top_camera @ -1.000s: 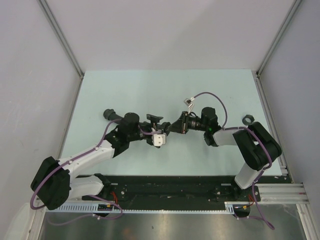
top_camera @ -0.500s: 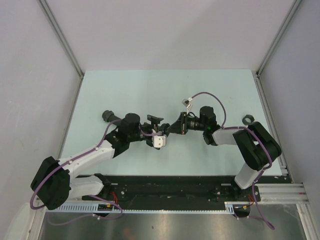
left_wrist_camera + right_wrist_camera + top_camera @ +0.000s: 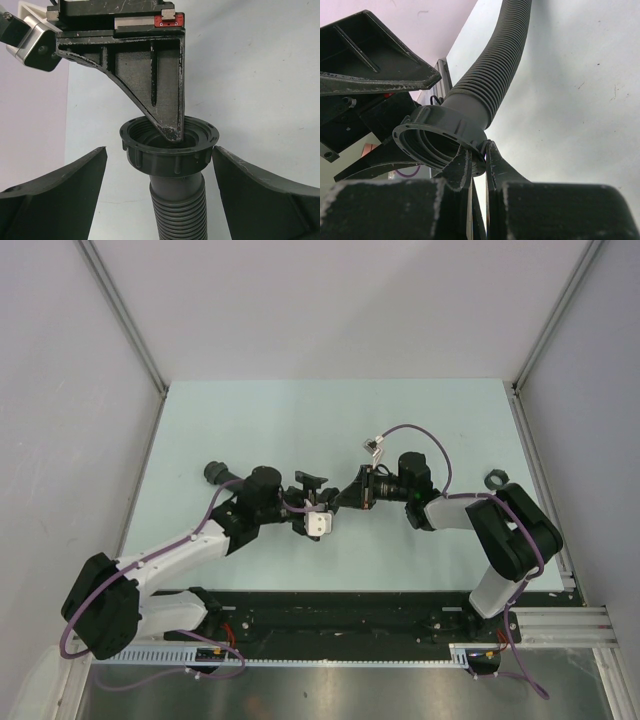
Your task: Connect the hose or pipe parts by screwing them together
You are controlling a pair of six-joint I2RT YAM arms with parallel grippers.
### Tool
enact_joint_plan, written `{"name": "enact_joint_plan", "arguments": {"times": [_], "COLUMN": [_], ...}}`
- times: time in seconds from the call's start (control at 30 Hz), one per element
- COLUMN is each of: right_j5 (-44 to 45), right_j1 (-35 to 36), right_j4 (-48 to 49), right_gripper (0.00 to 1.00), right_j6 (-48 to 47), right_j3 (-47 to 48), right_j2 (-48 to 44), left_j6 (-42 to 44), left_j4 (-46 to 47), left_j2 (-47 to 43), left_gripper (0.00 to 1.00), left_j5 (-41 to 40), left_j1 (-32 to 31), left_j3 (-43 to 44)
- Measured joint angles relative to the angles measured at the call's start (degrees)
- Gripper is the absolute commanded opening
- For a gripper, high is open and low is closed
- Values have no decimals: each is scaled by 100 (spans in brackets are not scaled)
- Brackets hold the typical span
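A small red tag [image 3: 168,20] on the right gripper's body carries print too small to read. One dark grey corrugated plastic hose with a wide threaded collar [image 3: 170,145] is held between the two arms. Its collar rim is pinched in the closed right gripper [image 3: 478,152], and the left gripper [image 3: 159,152] has its fingers spread apart on either side of the collar. One small black knurled ring nut [image 3: 495,478] lies on the pale green table [image 3: 250,410] near its right edge, well apart from the hose.

Left pincer [image 3: 159,152] agape, right pincer [image 3: 479,148] tightly shut
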Motion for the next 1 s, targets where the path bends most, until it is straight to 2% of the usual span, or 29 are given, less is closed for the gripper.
{"name": "enact_joint_plan", "arguments": {"times": [0.73, 0.83, 1.0], "right_j5": [-13, -13, -17], "right_j1": [0, 0, 0], "right_j4": [-31, -31, -35], "right_gripper": [0, 0, 0], "right_j6": [-33, -33, -37], "right_j3": [11, 11, 13], "right_j2": [0, 0, 2], "left_j6": [-197, -199, -210], "left_j4": [-57, -61, -94], "left_j2": [105, 125, 151], "left_gripper": [82, 78, 57], "left_j5": [192, 192, 197], "left_j1": [-11, -15, -44], "left_j3": [98, 98, 101]}}
